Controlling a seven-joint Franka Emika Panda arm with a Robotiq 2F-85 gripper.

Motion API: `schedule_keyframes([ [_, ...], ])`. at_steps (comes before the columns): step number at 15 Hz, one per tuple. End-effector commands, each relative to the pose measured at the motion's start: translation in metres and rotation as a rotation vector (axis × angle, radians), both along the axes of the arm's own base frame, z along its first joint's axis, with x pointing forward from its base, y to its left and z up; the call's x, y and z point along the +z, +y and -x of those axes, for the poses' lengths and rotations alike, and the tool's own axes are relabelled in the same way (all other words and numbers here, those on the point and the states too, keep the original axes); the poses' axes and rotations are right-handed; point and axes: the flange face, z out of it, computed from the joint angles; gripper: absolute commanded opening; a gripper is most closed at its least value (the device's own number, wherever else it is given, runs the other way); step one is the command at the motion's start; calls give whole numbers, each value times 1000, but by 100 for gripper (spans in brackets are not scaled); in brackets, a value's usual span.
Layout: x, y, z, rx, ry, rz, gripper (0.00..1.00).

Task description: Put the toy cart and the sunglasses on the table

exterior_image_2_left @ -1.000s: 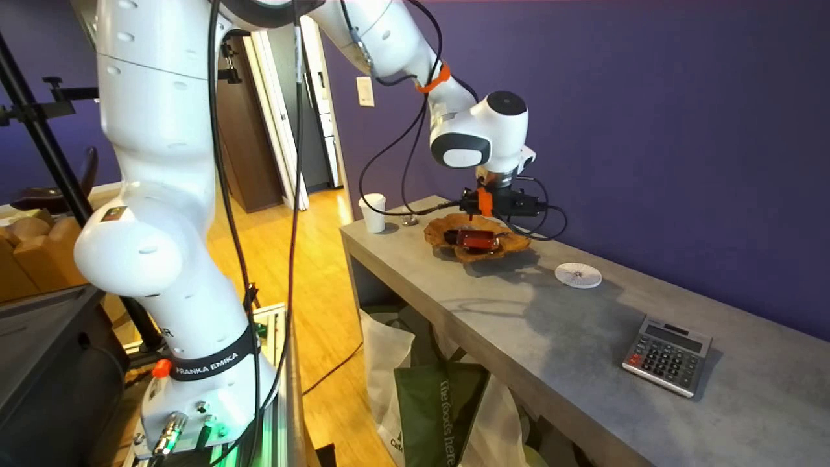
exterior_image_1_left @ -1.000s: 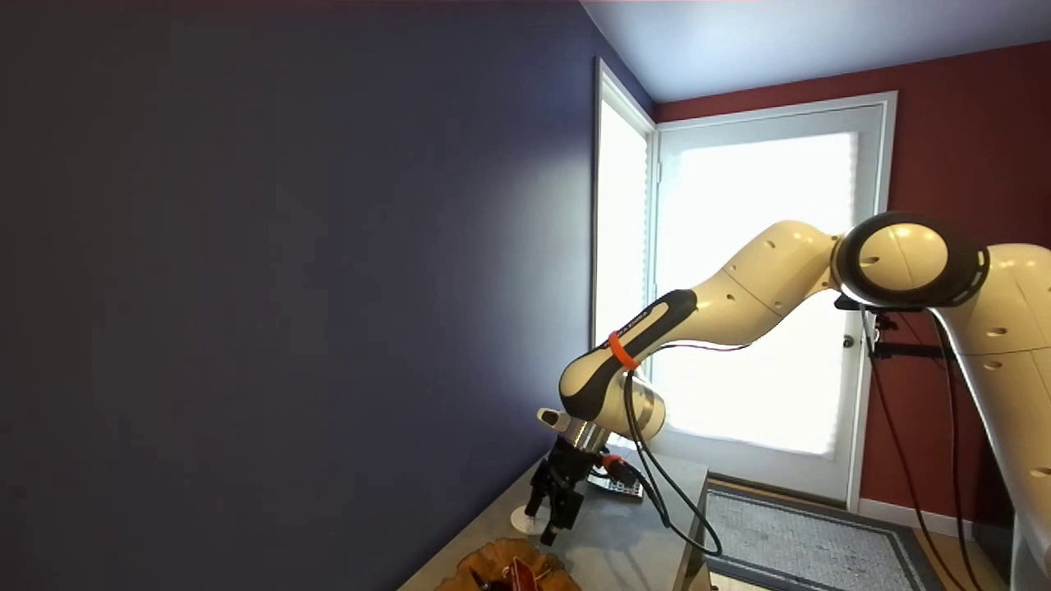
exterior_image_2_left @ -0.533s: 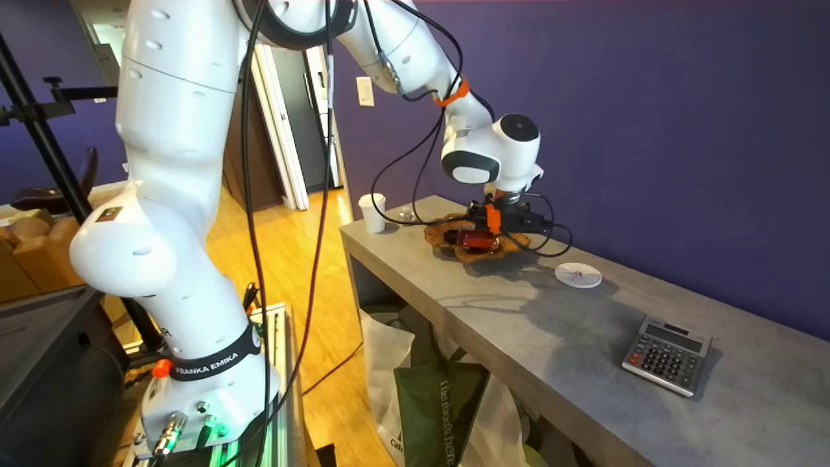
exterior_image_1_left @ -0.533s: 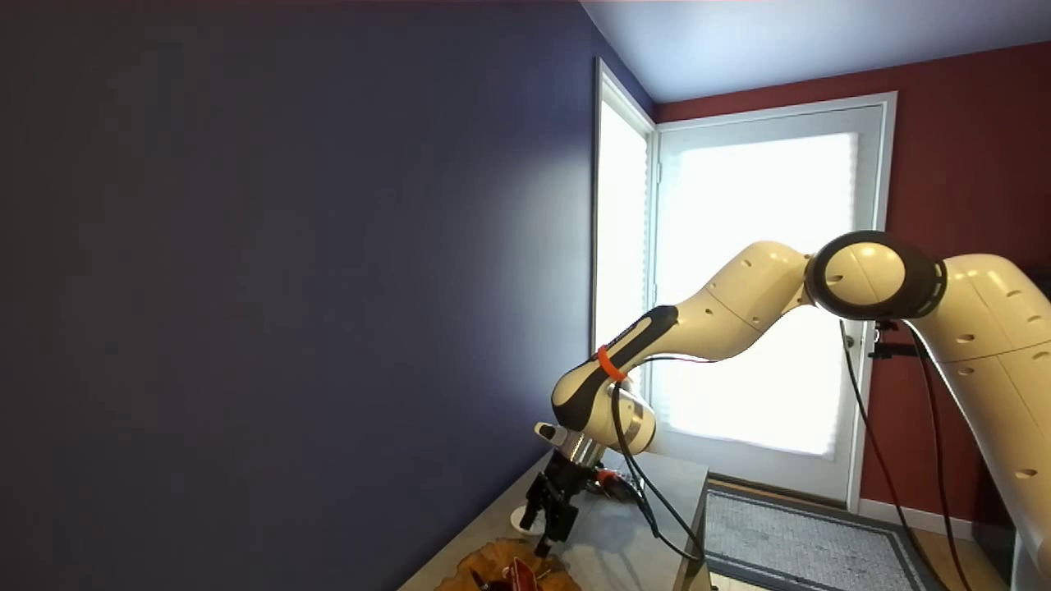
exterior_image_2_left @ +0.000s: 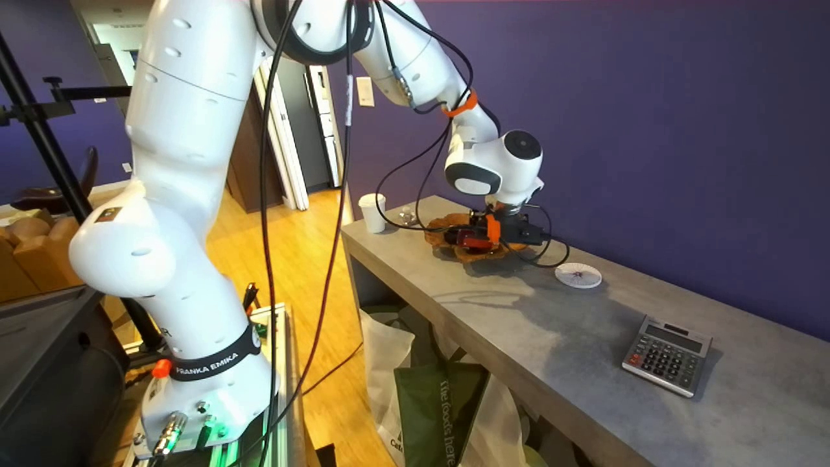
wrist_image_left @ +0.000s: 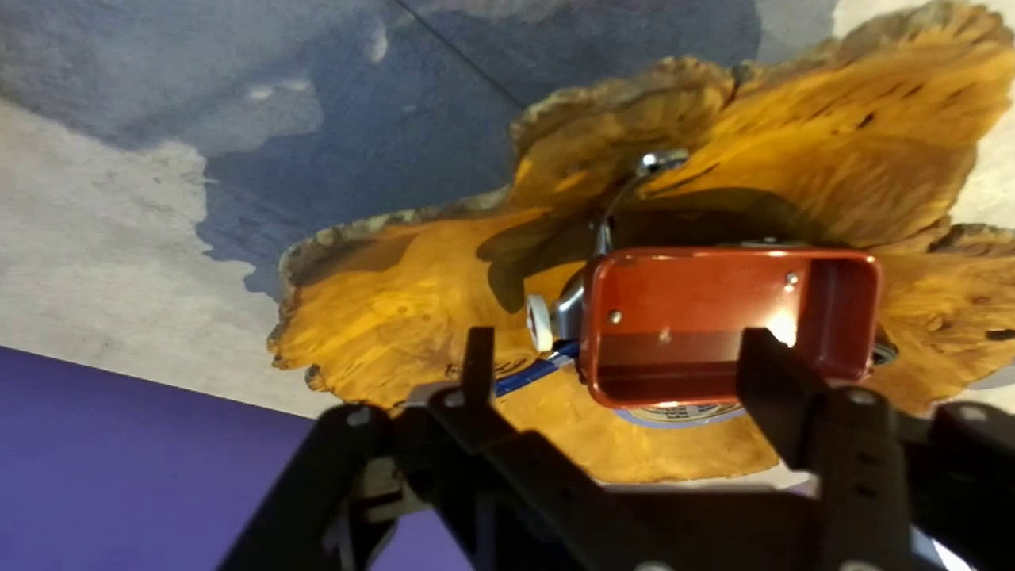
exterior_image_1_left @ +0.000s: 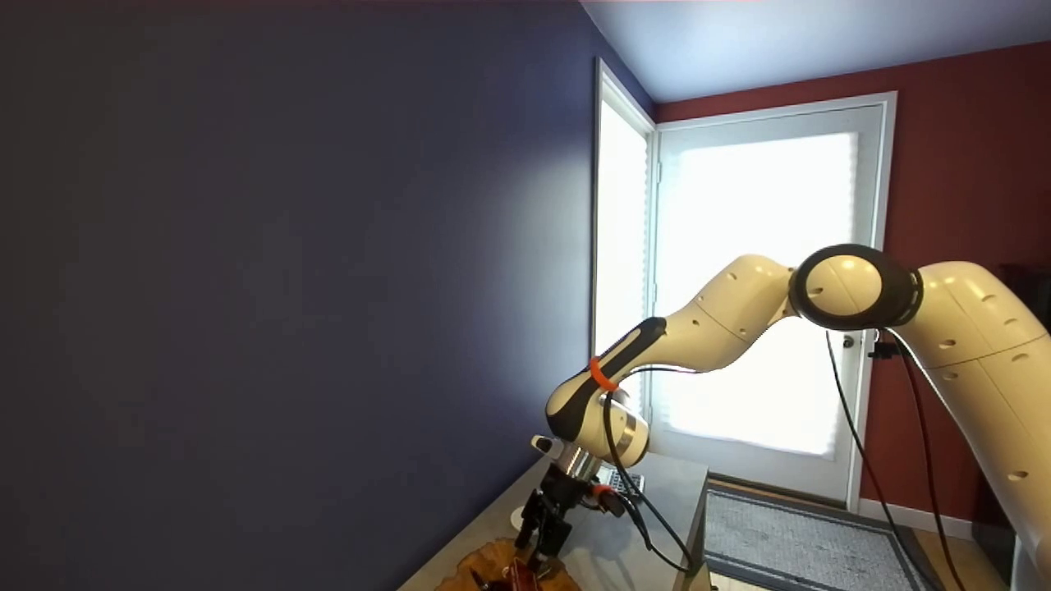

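Note:
The red toy cart [wrist_image_left: 698, 293] lies in a wavy wooden bowl [wrist_image_left: 396, 293] on the grey table [exterior_image_2_left: 765, 363]. Its open tray faces the wrist camera, and its metal handle [wrist_image_left: 662, 162] and a white wheel [wrist_image_left: 540, 323] show beside the tray. The cart also shows in both exterior views [exterior_image_1_left: 521, 577] [exterior_image_2_left: 473, 240]. My gripper [wrist_image_left: 618, 349] is open and empty over the bowl. One finger overlaps the tray in the wrist view; the other stands beyond the wheel end. I cannot make out the sunglasses clearly; a blue strip [wrist_image_left: 523, 381] sticks out beside the cart.
On the table stand a white cup [exterior_image_2_left: 372, 214] and a small clear object [exterior_image_2_left: 407, 215], left of the bowl in an exterior view. A white disc [exterior_image_2_left: 578, 275] and a calculator [exterior_image_2_left: 669, 357] lie to its right. A purple wall [exterior_image_2_left: 648, 162] runs close behind.
My arm has come down, and the open gripper has sunk from above the bowl to close over the cart. The cart and the bowl have not moved.

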Motion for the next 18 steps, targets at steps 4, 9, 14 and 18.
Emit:
schedule_keyframes([
  [4, -5, 0, -10, -10, -34, -44, 37],
  [9, -11, -2, -12, -16, -15, -64, 26],
  [14, -11, -3, -10, -21, -3, -83, 0],
  [18, 5, 4, -1, 15, 11, -73, 1],
])
